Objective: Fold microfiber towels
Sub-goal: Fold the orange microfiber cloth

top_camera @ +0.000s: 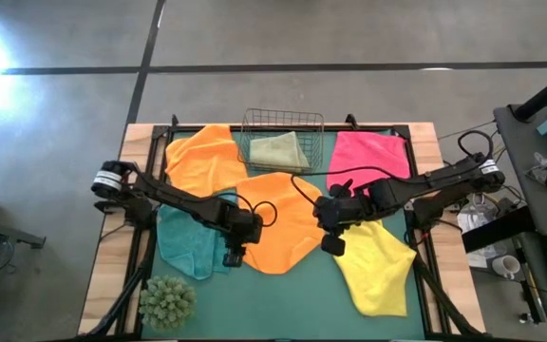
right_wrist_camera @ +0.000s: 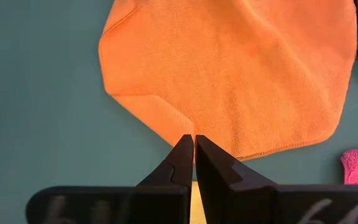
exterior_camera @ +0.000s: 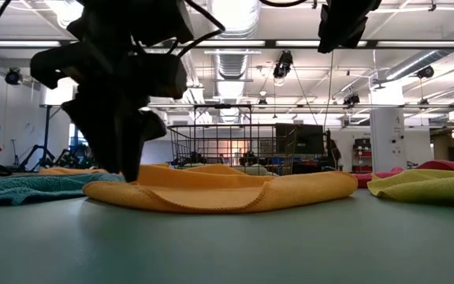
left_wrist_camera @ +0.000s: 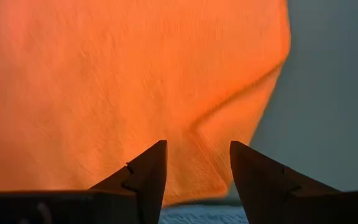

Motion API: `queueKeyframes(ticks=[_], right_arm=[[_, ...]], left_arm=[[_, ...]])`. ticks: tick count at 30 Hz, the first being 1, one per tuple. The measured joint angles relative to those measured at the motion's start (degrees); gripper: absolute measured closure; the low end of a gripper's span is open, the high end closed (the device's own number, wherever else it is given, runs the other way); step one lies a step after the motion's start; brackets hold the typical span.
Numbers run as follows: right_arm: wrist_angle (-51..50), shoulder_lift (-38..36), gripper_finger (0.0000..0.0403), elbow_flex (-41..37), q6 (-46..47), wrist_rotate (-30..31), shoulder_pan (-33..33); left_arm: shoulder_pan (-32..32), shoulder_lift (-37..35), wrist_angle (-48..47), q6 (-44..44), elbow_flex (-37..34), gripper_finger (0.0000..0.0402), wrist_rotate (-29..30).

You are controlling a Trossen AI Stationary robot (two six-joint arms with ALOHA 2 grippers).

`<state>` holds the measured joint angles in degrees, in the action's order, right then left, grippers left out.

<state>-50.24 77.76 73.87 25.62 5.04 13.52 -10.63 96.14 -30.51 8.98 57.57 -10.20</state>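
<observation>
The left gripper's [top_camera: 233, 255] fingers [left_wrist_camera: 143, 180] stand apart, low at the left edge of the central orange towel [top_camera: 281, 223], with nothing between them; the right gripper's [top_camera: 333, 244] fingers [right_wrist_camera: 211, 175] are pressed together, raised above that towel's right edge.

Six microfiber towels lie on the green table mat [top_camera: 292, 304] — all soft and fuzzy. Two are orange: the central one, rumpled into a rounded shape with a corner folded over, and a second orange towel [top_camera: 202, 157] at far left. One teal towel [top_camera: 186, 239] lies crumpled at left, touching the central orange one. One pink towel [top_camera: 368, 157] sits far right, one yellow towel [top_camera: 380, 266] near right, loosely diamond-shaped. One pale olive-green towel [top_camera: 279, 150] lies folded in the one wire basket [top_camera: 284, 119] — at the far middle. One spiky green plant ball [top_camera: 167, 299] sits near left.
</observation>
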Motion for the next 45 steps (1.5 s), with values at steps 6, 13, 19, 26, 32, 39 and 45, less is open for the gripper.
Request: queueKeyframes(ticks=[6,13,19,26,32,39,45], right_arm=[[0.0,0.0,0.0394,0.0,-2.7,0.0,0.0],[0.0,0.0,0.0394,0.0,-3.2,-0.1,0.0],[-0.2,0.0,0.0394,0.0,-3.7,-0.5,0.0],[-0.3,0.0,0.0394,0.0,-4.7,-0.6,0.0],[-0.3,0.0,0.0394,0.0,-4.6,-0.6,0.9],[-0.4,0.0,0.0394,-1.8,-2.6,-0.6,5.2],[1.2,0.0,0.0394,-8.2,4.0,-0.7,9.5]], left_arm=[[-0.4,0.0,0.1,2.6,-0.8,0.0242,-0.3],[-0.4,0.8,0.8,5.2,-0.8,0.0242,-1.5],[-0.4,2.4,2.2,6.1,-1.0,0.0242,-3.5],[-0.4,3.0,3.4,7.7,-1.0,0.0244,-3.0],[-0.4,2.4,4.2,8.8,-0.7,0.0294,-2.9],[-1.4,2.4,4.5,8.8,0.0,0.037,-2.8],[-2.6,2.3,4.5,8.9,0.1,0.0398,-2.8]])
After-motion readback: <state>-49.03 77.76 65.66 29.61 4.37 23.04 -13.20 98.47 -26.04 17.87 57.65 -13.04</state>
